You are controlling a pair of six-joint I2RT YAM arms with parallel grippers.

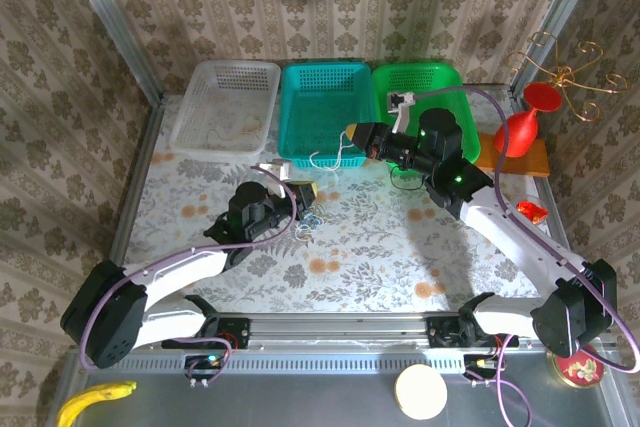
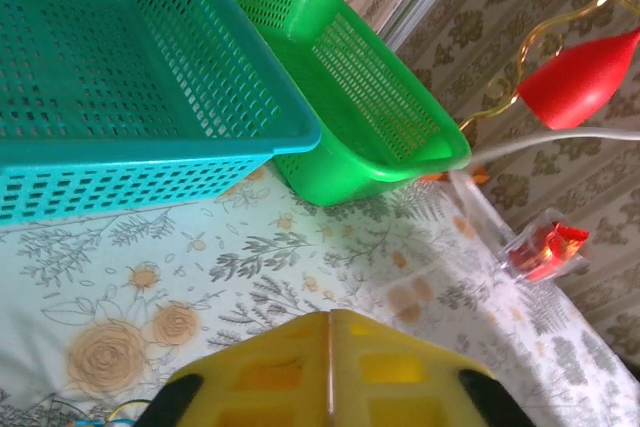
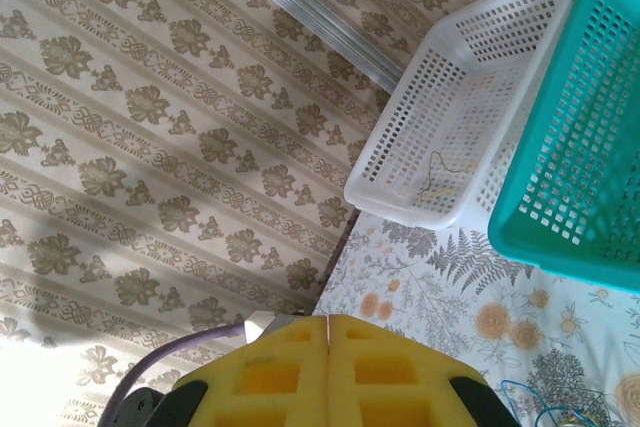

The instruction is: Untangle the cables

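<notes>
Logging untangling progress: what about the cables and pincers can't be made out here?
Top view: thin, bunched pale and dark cables, too small to tell apart; whether the shut left pincer grips one is hidden beneath it.
Right wrist view: cables cut off by the bottom edge beside the right pincer.

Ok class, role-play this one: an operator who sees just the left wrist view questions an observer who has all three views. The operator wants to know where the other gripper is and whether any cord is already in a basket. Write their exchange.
Operator: My left gripper is shut, and I see a teal basket and a green basket. Where is the other arm?
Observer: In the top view the right gripper, also shut, appears over the teal basket's near right corner.
Operator: Is any cord in a basket?
Observer: Yes. A thin cord lies in a white basket that stands left of the teal one.
</notes>
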